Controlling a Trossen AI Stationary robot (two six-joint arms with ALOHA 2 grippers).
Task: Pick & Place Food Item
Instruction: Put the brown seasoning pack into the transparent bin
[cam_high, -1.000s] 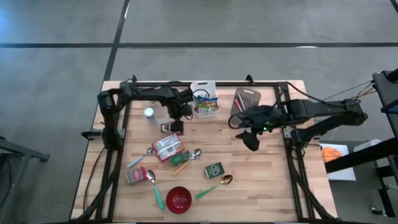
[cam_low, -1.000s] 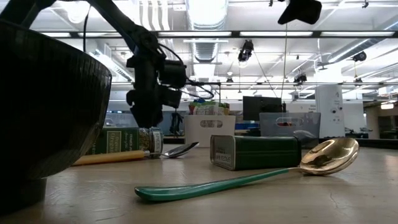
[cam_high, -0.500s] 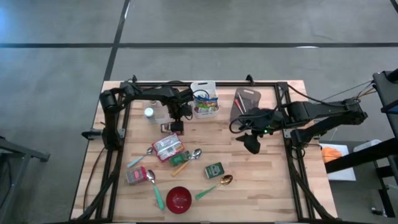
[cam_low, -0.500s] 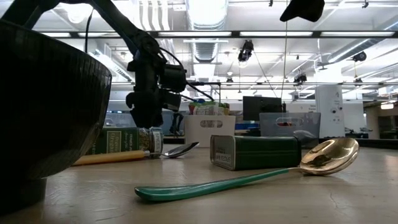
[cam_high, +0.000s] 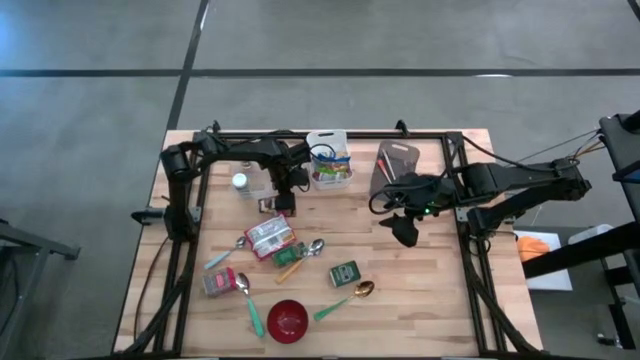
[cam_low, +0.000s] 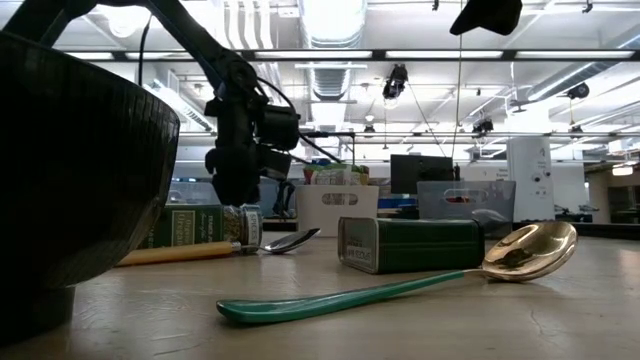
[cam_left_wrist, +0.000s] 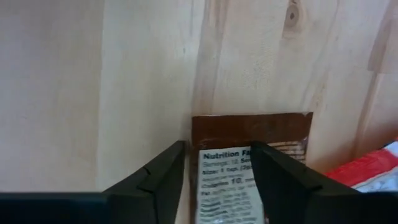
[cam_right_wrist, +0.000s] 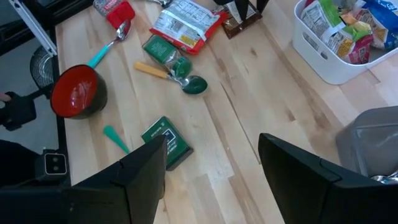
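Where overhead hides it, gripper (cam_left_wrist: 217, 180) straddles brown packet (cam_left_wrist: 249, 134)

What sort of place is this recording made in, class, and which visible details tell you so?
Probably a robotics lab or workshop in an industrial hall: a wooden table fitted with two dark robot arms, test props such as a red bowl and green tin, and exposed ceiling ducts and strip lights behind.

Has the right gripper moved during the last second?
Yes. The right gripper shifted slightly away from the grey bin, toward the table's near edge.
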